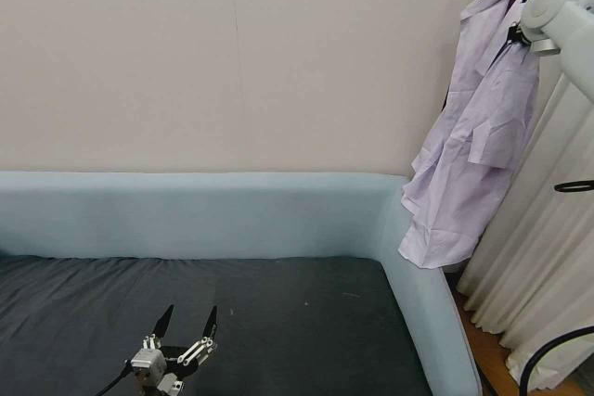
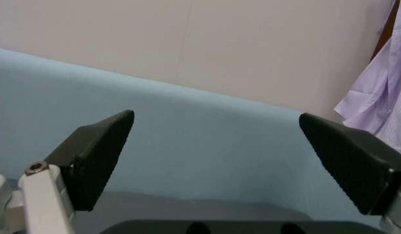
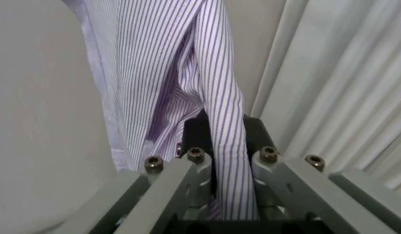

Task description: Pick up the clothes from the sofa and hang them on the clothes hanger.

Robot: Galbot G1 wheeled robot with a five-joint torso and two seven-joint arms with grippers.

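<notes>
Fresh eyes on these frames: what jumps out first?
The purple striped shirt hangs high beside the right end of the sofa, against the white curtain, with the right claw clamped on a fold of it. The left claw sits open, low over the sofa.

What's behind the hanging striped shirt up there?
Behind the lilac striped cloth shirt are a plain beige wall and a white pleated curtain. The shirt hangs from a yellow hanger. The right gripper pinches its fabric.
</notes>
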